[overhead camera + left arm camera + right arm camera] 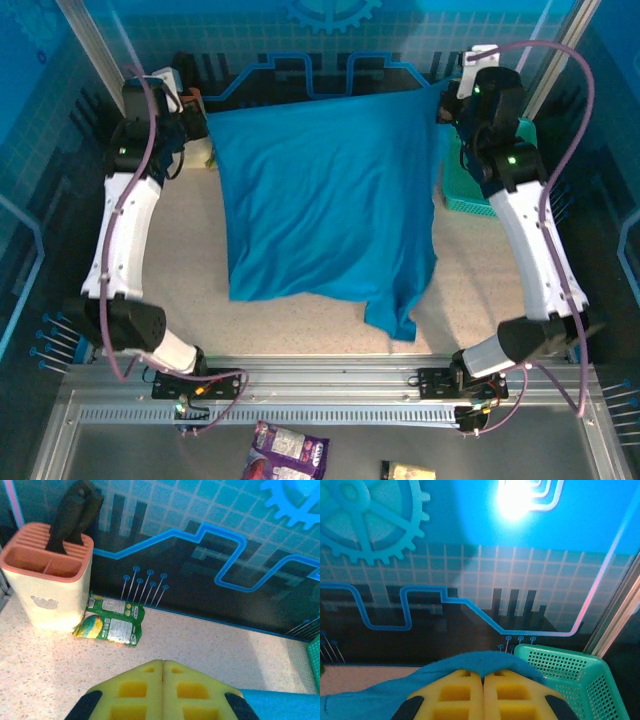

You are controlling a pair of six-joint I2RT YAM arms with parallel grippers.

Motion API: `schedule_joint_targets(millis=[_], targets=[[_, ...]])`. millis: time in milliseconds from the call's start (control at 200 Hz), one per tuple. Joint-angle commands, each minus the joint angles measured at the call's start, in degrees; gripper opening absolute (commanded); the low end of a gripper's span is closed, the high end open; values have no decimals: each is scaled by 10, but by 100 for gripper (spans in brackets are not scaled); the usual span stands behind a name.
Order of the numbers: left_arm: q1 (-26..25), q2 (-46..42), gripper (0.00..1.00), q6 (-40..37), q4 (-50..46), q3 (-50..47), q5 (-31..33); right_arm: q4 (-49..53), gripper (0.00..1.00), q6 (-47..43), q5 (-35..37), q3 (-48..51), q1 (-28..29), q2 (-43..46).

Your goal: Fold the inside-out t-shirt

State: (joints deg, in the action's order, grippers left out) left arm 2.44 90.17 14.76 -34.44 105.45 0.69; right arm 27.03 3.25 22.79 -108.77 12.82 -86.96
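Teal soft cloth t-shirt (330, 200) hanging in the air; right hand (483, 676) pinches corner.

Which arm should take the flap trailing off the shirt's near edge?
Right, probably. The flap lies at the near-right corner of the t-shirt, on the right arm's side. Both the right gripper and left gripper are shut at far corners, so either must let go first.

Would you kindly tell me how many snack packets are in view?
3: green beside the knife block; purple and yellow nearer than the arm bases. The shirt may hide more.
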Motion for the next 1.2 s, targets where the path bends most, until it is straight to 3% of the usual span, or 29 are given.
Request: schedule_joint_targets(millis=[0,215,395,550,755,866,1051,1196], targets=[[37,31,0,48,34,107,-39,-55,0,11,-26,-100,-24,-32],[80,79,0,129,81,223,-122,-61,0,15,-53,-240,-38,-84],[95,78,0,131,63,209,-164,-62,0,12,-67,-161,-46,-36],[97,-7,0,107,71,14,-200,-60,0,41,-114,49,-47,81],[97,-164,0,79,71,-302,-195,12,0,97,-158,368,-22,233],[96,-214,0,74,67,-438,-194,52,0,139,-187,504,-7,270],[96,-235,0,108,58,-591,-171,79,0,213,-208,654,15,272],[96,-257,0,174,73,-677,-161,89,0,257,-234,697,36,261]])
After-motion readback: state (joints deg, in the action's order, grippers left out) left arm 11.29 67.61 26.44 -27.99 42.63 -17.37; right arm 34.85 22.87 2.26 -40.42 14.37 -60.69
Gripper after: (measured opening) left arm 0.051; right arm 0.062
